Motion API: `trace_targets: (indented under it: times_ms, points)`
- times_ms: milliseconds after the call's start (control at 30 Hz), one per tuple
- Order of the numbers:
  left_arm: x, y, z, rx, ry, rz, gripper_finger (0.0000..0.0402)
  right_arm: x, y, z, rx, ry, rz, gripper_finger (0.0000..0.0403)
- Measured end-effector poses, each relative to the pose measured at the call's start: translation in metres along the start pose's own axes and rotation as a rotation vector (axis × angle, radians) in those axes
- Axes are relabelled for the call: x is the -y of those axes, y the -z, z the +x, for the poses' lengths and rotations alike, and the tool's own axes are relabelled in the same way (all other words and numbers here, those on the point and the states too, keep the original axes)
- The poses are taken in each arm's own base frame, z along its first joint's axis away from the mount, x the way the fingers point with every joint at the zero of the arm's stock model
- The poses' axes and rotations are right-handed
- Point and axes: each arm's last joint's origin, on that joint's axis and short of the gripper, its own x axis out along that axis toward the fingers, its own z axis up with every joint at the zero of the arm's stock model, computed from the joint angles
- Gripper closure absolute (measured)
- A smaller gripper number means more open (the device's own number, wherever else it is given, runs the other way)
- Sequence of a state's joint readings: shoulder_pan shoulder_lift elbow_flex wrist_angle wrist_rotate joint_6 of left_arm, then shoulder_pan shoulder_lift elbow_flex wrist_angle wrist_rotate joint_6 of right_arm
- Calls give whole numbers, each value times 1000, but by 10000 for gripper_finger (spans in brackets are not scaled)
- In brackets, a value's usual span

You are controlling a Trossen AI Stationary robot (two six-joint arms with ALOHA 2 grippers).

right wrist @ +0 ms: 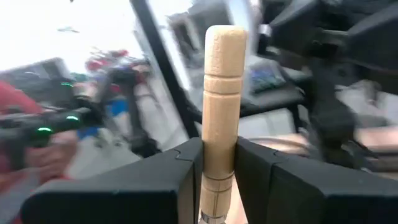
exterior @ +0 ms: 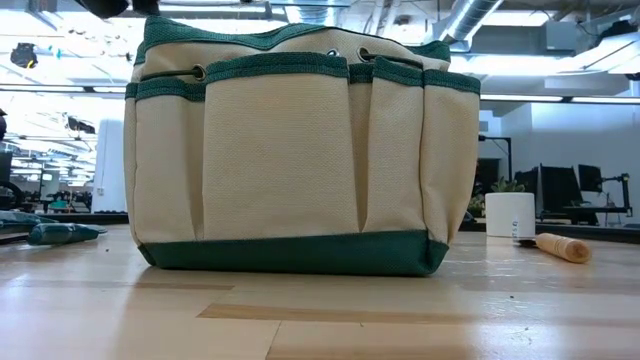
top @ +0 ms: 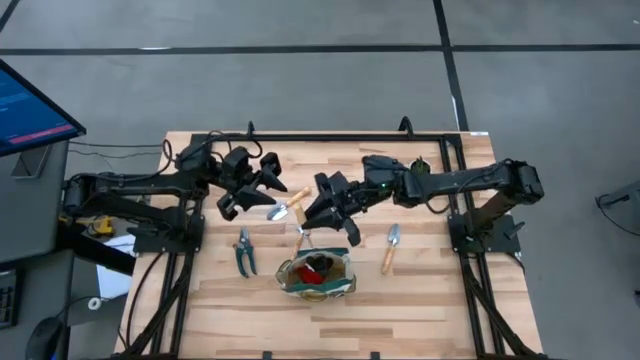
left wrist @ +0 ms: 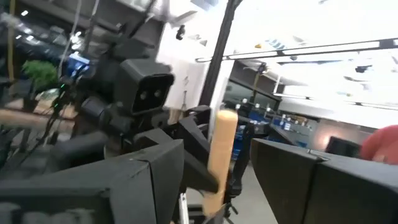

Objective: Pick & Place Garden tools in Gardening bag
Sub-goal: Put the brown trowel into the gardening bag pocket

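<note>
Nearest, close to the table's front edge: gardening bag (top: 316,276), upright, tan fabric with green trim and outer pockets, open at the top with red showing inside. Fills most of the low view.

Just behind and to the left of the bag: green-handled pruning shears (top: 244,252), flat on the wood, apart from the bag. Behind and to the right of the bag: trowel (top: 390,248) with a silver blade and light wooden handle, also flat on the table and clear of the bag.

Farther back, over the middle of the table: right gripper (top: 320,208), reaching in from the right, fingers pinching a light wooden handle (right wrist: 224,93) low on its length, rounded end sticking out past the fingertips.

Close beside it, facing it: left gripper (top: 268,190), reaching in from the left, fingers partly open. Same pale handle visible in the gap between those fingers in the left wrist view, touching neither. Silver blade (top: 277,212) between the two grippers in the high view; cannot tell for certain whether it belongs to the held tool.

Farthest back in the low view: small white pot (exterior: 510,214) with a green plant.
</note>
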State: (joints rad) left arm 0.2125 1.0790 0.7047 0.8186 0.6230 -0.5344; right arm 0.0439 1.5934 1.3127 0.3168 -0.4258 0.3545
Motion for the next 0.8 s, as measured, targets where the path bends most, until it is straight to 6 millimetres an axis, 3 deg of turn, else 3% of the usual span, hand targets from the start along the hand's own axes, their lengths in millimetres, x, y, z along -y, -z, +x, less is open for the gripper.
trace_targets:
  times_ms: [300,800]
  points:
    - [5,-9,4,-7,67,15,224,27,11,16,52,-169,80,346]
    - [-8,9,15,-61,61,-77,229,42,15,19,87,-192,68,345]
